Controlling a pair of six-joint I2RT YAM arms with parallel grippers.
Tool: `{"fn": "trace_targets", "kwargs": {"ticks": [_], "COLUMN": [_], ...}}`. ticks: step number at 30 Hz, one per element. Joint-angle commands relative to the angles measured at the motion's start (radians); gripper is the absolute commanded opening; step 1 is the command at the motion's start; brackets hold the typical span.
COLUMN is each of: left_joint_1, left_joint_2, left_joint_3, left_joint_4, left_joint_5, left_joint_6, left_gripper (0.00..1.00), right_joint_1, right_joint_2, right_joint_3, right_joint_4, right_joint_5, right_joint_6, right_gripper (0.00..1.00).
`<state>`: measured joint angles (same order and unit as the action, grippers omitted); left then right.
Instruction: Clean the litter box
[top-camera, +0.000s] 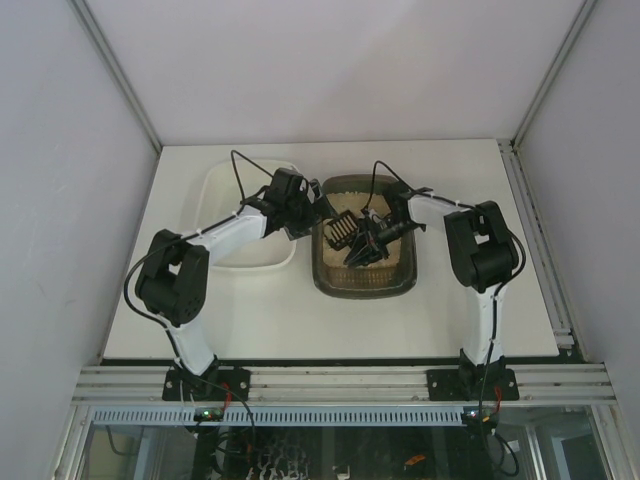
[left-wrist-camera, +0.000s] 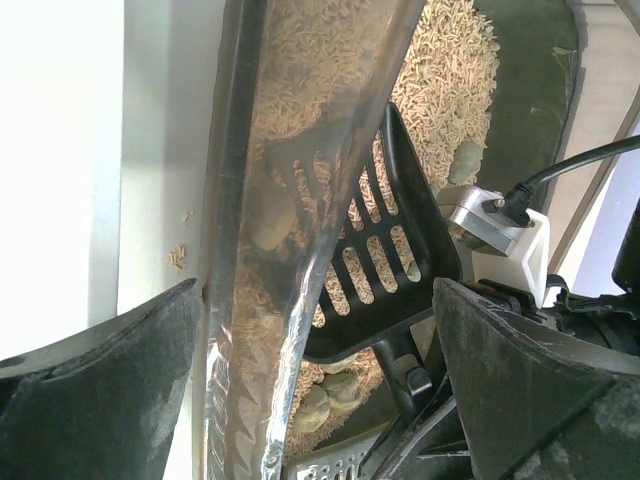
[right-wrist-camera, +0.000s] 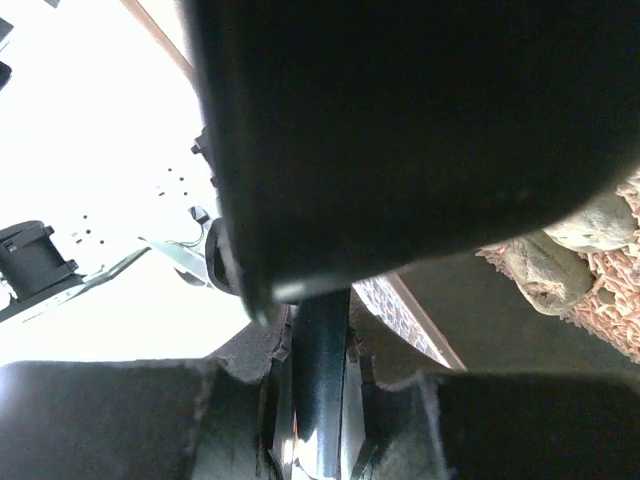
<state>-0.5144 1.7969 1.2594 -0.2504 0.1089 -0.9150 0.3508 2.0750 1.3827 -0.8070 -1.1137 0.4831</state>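
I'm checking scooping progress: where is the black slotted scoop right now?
In the top view the scoop sits inside the litter box, near its left wall, its handle clamped in the right gripper; the white tray lies just beyond that wall.

The white desk (top-camera: 400, 325) is carrying a white tray (top-camera: 258, 262) at the left and the dark litter box (top-camera: 362, 288) just beside it, both sitting toward the far edge.

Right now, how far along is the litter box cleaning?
Done: the right gripper is shut on the handle of the black slotted scoop. In hand: the scoop lies in the litter box with litter showing through its slots, while the open left gripper straddles the box's rim. Left: grey-green clumps lie in the litter; the visible part of the white tray shows none.
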Motion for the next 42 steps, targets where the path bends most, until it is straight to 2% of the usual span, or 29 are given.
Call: {"fn": "trace_targets", "kwargs": {"ticks": [1, 6, 11, 15, 18, 23, 29, 32, 38, 39, 40, 42], "left_joint_1": [-0.009, -0.010, -0.001, 0.039, 0.095, 0.194, 0.327, 0.349, 0.353, 0.354, 0.355, 0.364], "left_joint_2": [-0.057, -0.052, -0.061, -0.086, -0.105, -0.150, -0.316, -0.413, -0.563, -0.575, -0.585, -0.604], "left_joint_3": [-0.003, 0.001, 0.034, 0.135, 0.241, 0.383, 0.320, 0.227, 0.012, -0.008, -0.028, -0.067], "left_joint_4": [0.049, 0.048, 0.025, -0.080, -0.243, -0.494, -0.572, -0.561, -0.519, -0.532, -0.545, -0.564], "left_joint_5": [0.057, 0.071, 0.084, 0.125, 0.143, 0.127, 0.175, 0.134, 0.017, 0.013, 0.012, 0.012], "left_joint_6": [-0.004, -0.001, 0.024, 0.148, 0.290, 0.519, 0.661, 0.763, 0.872, 0.885, 0.898, 0.918], "left_gripper": [1.00, 1.00, 1.00, 1.00, 1.00, 1.00, 1.00, 1.00, 1.00, 1.00, 1.00, 0.99], "right_joint_1": [-0.031, -0.038, -0.035, -0.034, -0.040, -0.036, -0.023, -0.013, 0.014, 0.012, 0.006, 0.021], "right_joint_2": [-0.075, -0.144, -0.222, -0.331, -0.430, -0.642, -0.782, -0.771, -0.646, -0.612, -0.586, -0.569], "right_joint_3": [-0.032, -0.090, -0.123, -0.173, -0.268, -0.555, -0.872, -0.957, -0.994, -1.014, -1.020, -1.008], "right_joint_4": [0.041, 0.047, 0.068, 0.114, 0.208, 0.634, 1.253, 1.598, 2.053, 2.244, 2.304, 2.309], "right_joint_5": [-0.036, -0.007, 0.088, 0.115, 0.115, 0.182, 0.293, 0.320, 0.314, 0.310, 0.313, 0.302], "right_joint_6": [0.037, 0.006, -0.006, 0.000, 0.047, 0.208, 0.364, 0.492, 0.599, 0.647, 0.686, 0.644], "right_gripper": [0.00, 0.00, 0.00, 0.00, 0.00, 0.00, 0.00, 0.00, 0.00, 0.00, 0.00, 0.00]}}
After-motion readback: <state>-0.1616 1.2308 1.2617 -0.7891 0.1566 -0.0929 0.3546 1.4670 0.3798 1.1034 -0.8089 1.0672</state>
